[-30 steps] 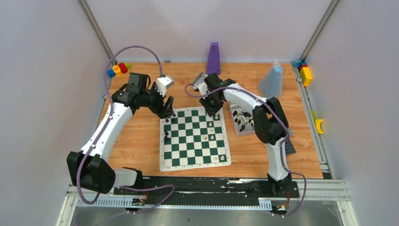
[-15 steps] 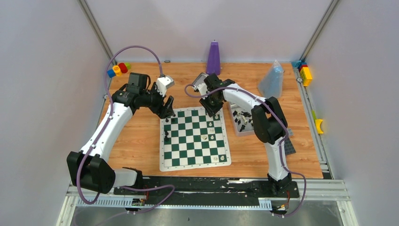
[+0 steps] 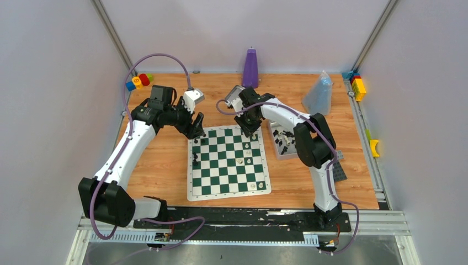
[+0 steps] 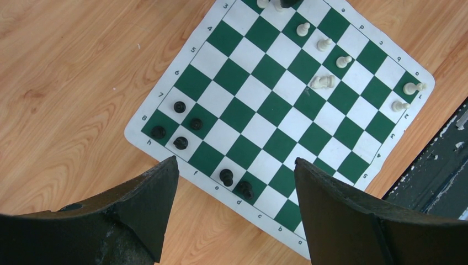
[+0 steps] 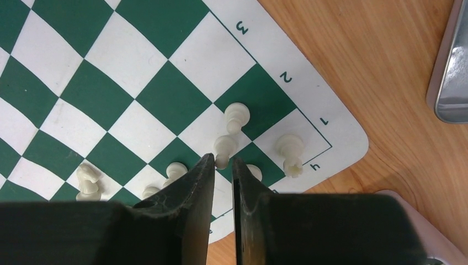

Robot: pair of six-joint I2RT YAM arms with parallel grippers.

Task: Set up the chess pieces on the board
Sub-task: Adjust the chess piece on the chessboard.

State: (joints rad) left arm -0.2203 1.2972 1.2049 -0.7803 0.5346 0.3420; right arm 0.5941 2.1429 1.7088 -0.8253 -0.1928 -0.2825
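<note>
Top external: looking down on board [image 3: 229, 182], lying flat on table [image 3: 160, 165] between both arms.
Left gripper [image 3: 197, 128]: hovering at board's far left corner, fingers spreading wide, gripping nothing.
Left wrist: looking down between both spread fingers onto most of the board.
Black pieces [image 4: 180, 143]: four standing clustered at the h-file corner by ranks 7 and 8, and two more standing close together along the same edge by files d and e.
Cream pieces [image 4: 343, 61]: standing scattered toward the opposite side, by ranks 1 to 3.
Knight [image 4: 323, 81]: lying on its side among them.
Right gripper [image 5: 222, 160]: hanging low over the corner marked h and 1, fingers nearly pressing together, leaving only a slim slit.
Pawn [image 5: 225, 146]: sitting right at those fingertips, lower end running into the slit; being pinched or merely flanked, cannot tell.
Neighbours: other cream pieces standing close on both sides of the tips.
Tray [image 5: 450, 83]: resting on the table just beside that corner, off the board, holding more pieces in the top view.
</note>
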